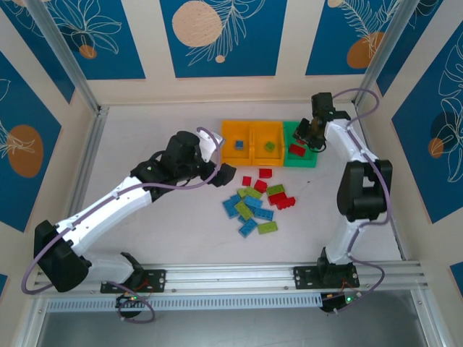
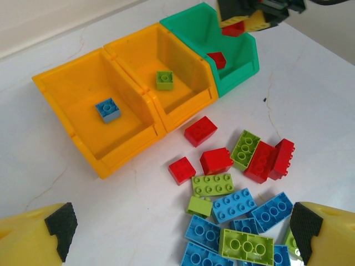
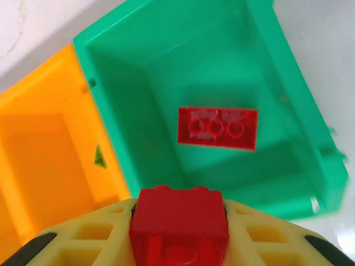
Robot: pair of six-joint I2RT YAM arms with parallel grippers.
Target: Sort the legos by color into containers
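The legos (image 1: 255,202) lie in a loose pile of blue, lime and red bricks in front of the containers (image 1: 266,141). In the left wrist view the pile (image 2: 238,210) sits between my wide-open left gripper (image 2: 183,233), which holds nothing. The left orange bin (image 2: 66,83) holds a blue brick (image 2: 107,109), the middle orange bin (image 2: 138,50) a lime brick (image 2: 164,80). The green bin (image 3: 111,72) holds a red brick (image 3: 217,127). My right gripper (image 3: 179,219) hovers over it, shut on a red brick (image 3: 179,235).
The white table (image 1: 145,137) is walled by a metal frame, with a rail (image 1: 239,278) along the near edge. The left arm (image 1: 123,202) stretches diagonally across the left half. Bare table lies left of and behind the bins.
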